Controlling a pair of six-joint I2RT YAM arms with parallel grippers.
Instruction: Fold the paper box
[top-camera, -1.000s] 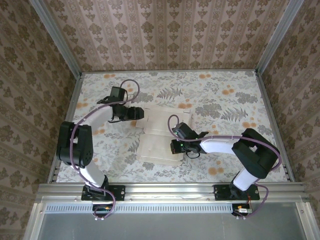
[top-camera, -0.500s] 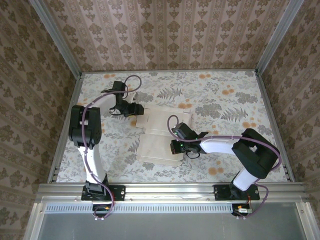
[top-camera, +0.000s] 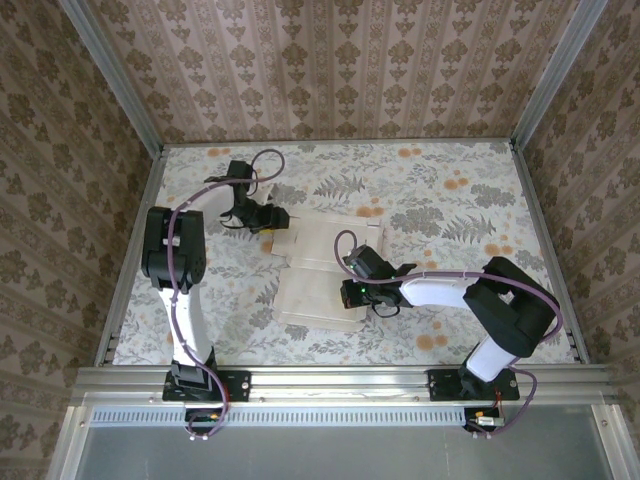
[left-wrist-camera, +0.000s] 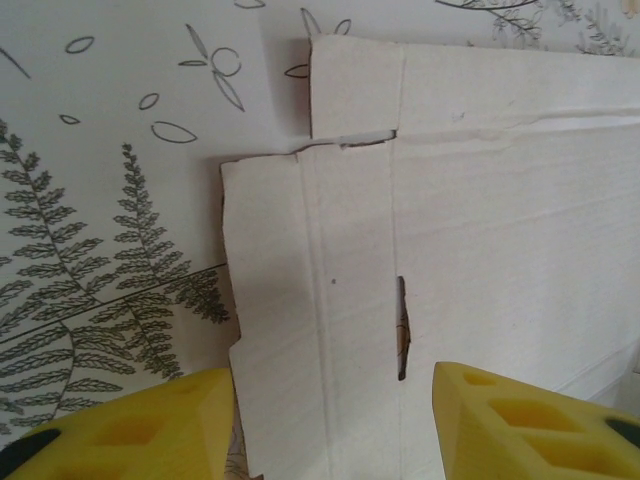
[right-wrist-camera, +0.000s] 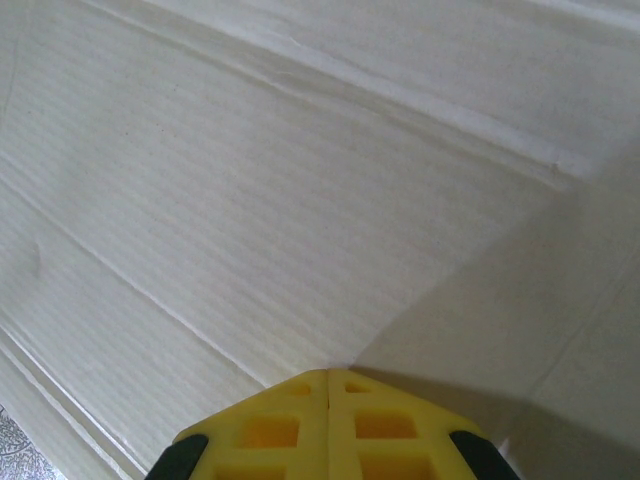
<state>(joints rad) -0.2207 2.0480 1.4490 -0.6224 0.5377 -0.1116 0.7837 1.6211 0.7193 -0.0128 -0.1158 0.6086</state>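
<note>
The paper box (top-camera: 330, 265) lies opened flat on the floral table, pale inside up. My left gripper (top-camera: 272, 222) is at its far-left corner. In the left wrist view the yellow fingers (left-wrist-camera: 150, 430) stand apart, open, on either side of a notched flap of the paper box (left-wrist-camera: 330, 330) with a short slit; the left gripper (left-wrist-camera: 335, 430) holds nothing. My right gripper (top-camera: 347, 293) rests on the box's near-right part. There its tips are shut together, and the right gripper (right-wrist-camera: 329, 375) presses onto the creased cardboard (right-wrist-camera: 300, 180).
The patterned tablecloth (top-camera: 450, 200) stretches out right of the box. Wallpapered walls stand on three sides, with metal posts at the corners. A metal rail (top-camera: 340, 380) carrying both arm bases runs along the near edge.
My left arm has lowered its elbow and swung its gripper a little toward the box's far-left corner, with the jaws slightly narrower. The right arm and the box have stayed put.
</note>
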